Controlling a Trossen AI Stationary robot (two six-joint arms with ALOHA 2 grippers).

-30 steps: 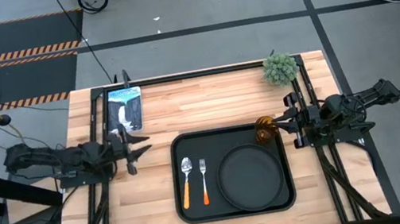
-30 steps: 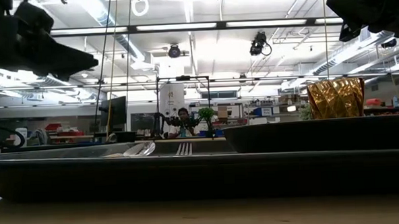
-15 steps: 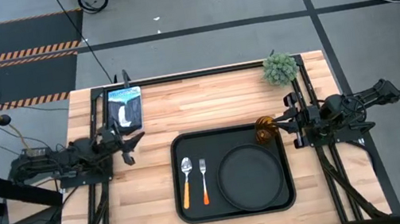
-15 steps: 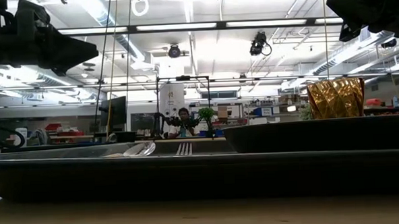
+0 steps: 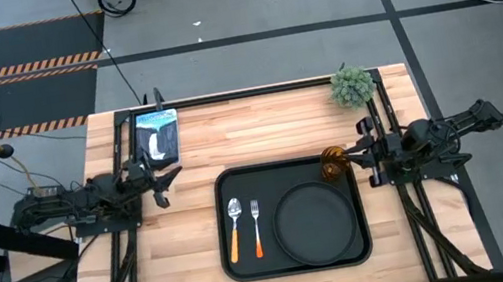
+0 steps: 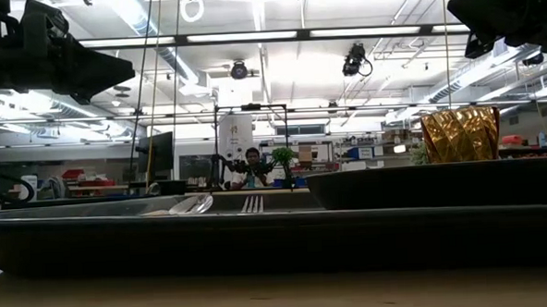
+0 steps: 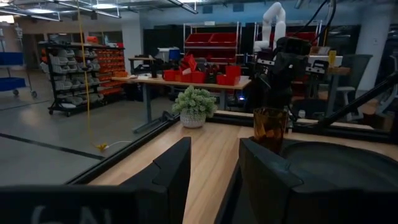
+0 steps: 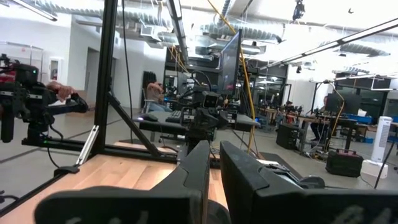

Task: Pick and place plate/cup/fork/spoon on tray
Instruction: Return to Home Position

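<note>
The black tray lies at the table's middle right. On it are the round black plate, the amber cup standing upright at its far right corner, the spoon and the fork side by side on its left part. My left gripper is open and empty, left of the tray and above the table. My right gripper is slightly open and empty, just right of the cup and higher than it. The cup also shows in the left wrist view.
A small green potted plant stands at the far right corner. A blue and white packet lies at the far left. Bare wood lies between the packet and the plant. A person sits far off in the room.
My left gripper has drawn back a little toward the table's left and far edges and risen, its arm folding in; then it has held still.
</note>
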